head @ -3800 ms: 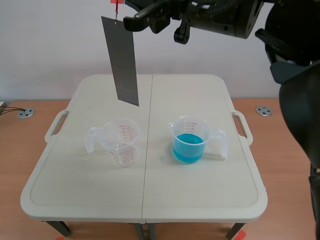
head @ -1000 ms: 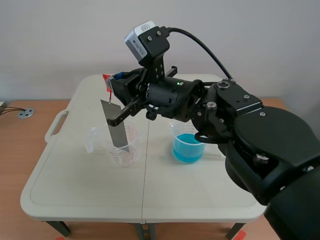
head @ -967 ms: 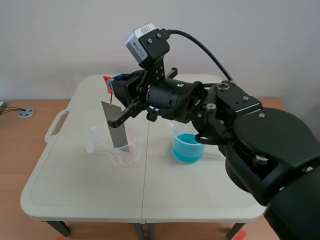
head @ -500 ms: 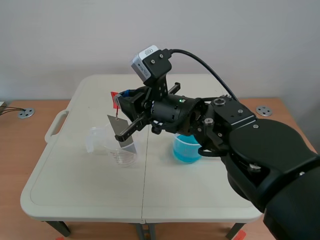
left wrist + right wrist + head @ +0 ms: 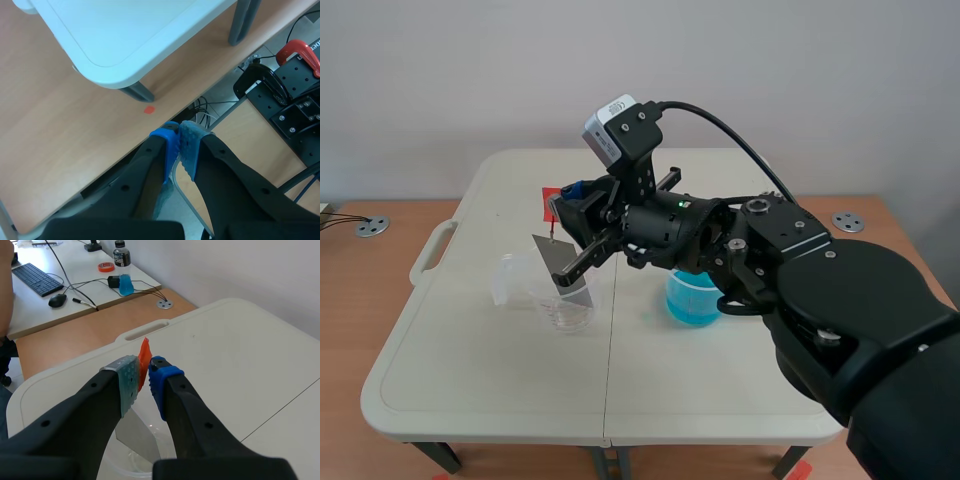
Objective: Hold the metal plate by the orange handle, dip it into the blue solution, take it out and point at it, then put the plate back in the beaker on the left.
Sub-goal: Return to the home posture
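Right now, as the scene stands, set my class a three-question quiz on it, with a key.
1. True or false: the right fingers are shut on the orange handle.
2. The lower end of the metal plate is: A inside the clear left beaker; B in the blue solution; C in the air, high above both beakers.
3. Which arm's fingers are shut on nothing, down beside the table?
Key: 1 false; 2 A; 3 the left fingers.
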`<state>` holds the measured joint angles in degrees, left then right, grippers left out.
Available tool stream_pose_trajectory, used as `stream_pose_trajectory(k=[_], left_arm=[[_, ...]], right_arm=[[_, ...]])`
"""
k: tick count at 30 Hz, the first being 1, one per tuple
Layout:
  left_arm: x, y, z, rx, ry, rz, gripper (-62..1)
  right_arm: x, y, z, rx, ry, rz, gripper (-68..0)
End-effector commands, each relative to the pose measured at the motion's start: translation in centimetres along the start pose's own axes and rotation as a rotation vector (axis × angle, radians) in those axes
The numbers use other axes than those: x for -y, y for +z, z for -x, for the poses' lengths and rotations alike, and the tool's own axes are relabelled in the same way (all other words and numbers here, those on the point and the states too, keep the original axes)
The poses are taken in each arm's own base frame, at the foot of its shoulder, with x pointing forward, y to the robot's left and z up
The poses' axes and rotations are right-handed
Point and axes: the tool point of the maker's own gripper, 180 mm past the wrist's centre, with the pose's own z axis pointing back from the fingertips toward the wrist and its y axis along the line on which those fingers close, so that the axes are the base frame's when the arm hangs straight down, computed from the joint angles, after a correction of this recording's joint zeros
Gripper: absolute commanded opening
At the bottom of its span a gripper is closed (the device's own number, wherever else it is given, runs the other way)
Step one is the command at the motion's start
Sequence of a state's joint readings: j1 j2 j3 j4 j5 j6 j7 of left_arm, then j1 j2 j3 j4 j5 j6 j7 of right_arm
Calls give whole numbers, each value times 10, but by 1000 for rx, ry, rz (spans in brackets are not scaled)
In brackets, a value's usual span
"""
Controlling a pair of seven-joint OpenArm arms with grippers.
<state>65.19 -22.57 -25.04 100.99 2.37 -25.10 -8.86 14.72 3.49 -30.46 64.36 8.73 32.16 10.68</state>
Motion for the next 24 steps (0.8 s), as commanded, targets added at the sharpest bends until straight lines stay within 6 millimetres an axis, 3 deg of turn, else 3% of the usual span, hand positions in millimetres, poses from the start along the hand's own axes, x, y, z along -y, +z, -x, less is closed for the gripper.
stream_pose_trajectory(k=[1, 5, 8, 10, 13, 15, 18, 24], left_arm=[[0, 1, -5, 21, 1, 0, -597], [0, 1, -5, 21, 1, 0, -593], [-1, 0, -7, 26, -1, -3, -521], [-3, -2, -9, 33, -4, -9, -401], [-6, -3, -12, 43, -11, -14, -138], [-9, -5, -15, 54, -14, -22, -36], [-13, -7, -19, 67, -21, -33, 7], [-14, -8, -20, 71, -22, -36, 8]], right_arm=[[5, -4, -18, 44, 26, 0, -556], [3, -4, -18, 44, 24, -15, -475], [-6, -4, -19, 52, 17, -63, -405], [-14, -3, -21, 61, 9, -109, -353], [-27, -1, -23, 70, -3, -182, -270], [-27, -1, -24, 75, -5, -183, -220], [-29, -1, -24, 74, -5, -188, -141], [-29, -1, -24, 76, -5, -188, -47]])
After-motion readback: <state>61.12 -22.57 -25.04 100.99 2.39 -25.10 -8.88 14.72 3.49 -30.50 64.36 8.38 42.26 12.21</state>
